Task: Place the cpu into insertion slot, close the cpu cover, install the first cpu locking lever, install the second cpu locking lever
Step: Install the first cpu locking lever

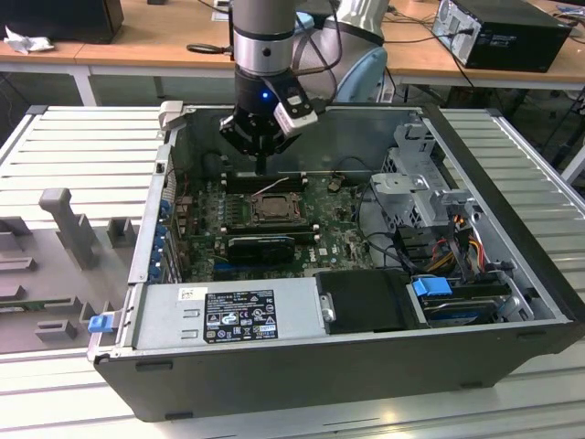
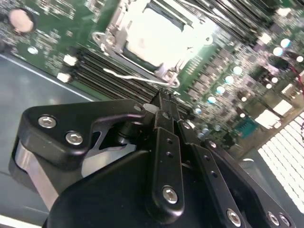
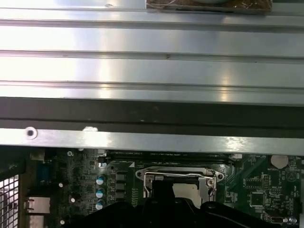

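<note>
I see the gripper hanging inside the open computer case, which lies on the ribbed metal tabletop. Its tip is just above the far edge of the insertion slot, over the green board. In the second wrist view the jaws of the gripper are together in one narrow point, and I cannot make out anything held between them. The cpu sits in the slot, its pale face shining brightly. The cpu cover seems to lie down flat around it; in the first wrist view its silver frame crosses above the pale chip. A thin wire lever runs along the slot's edge, over the long memory slots, and ends close to the gripper tip. In the exterior view this lever stands a little slanted beside the slot.
</note>
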`<state>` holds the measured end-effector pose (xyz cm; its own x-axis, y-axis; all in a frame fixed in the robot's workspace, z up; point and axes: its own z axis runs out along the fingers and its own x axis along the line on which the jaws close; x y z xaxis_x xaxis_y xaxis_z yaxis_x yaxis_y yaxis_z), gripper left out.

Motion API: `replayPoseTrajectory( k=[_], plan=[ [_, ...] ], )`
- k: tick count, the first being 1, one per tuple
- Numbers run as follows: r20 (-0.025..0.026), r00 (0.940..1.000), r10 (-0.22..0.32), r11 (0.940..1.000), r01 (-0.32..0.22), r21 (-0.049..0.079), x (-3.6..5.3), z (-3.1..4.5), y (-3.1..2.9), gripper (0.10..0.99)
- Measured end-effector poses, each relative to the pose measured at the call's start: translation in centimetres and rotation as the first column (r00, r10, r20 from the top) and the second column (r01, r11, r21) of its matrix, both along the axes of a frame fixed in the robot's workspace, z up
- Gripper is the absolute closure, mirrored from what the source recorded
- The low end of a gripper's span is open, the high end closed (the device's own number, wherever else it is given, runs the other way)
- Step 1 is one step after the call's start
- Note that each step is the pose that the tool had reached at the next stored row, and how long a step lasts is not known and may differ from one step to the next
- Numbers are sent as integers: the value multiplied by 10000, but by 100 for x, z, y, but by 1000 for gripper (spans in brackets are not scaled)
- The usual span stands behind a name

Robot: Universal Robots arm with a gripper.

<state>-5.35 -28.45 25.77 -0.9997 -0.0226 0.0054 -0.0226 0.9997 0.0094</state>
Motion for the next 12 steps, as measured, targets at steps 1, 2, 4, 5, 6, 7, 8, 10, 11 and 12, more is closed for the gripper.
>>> replayPoseTrajectory(
  k=[1, 2, 4, 5, 6, 7, 8, 10, 11, 12],
  plan=[
    [0, 10000, -2, 10000, 2, 0, 24, -1, 0, 980],
    [0, 10000, -1, 10000, 1, 0, 53, -3, 0, 980],
    [0, 10000, -3, 9999, 3, 144, 74, -6, -1, 980],
    [1, 10000, -5, 9994, 5, 349, 84, -9, 0, 980],
    [0, 10000, -5, 9990, 5, 455, 93, -13, -2, 980],
    [1, 10000, -3, 9988, 3, 499, 109, -41, -4, 980],
    [0, 10000, -4, 9988, 4, 498, 121, -68, -5, 980],
    [2, 10000, -4, 9988, 4, 498, 135, -101, -5, 980],
    [6, 10000, -5, 9988, 4, 499, 137, -114, -5, 980],
    [11, 10000, -6, 9988, 6, 498, 138, -124, -4, 980]
  ],
)
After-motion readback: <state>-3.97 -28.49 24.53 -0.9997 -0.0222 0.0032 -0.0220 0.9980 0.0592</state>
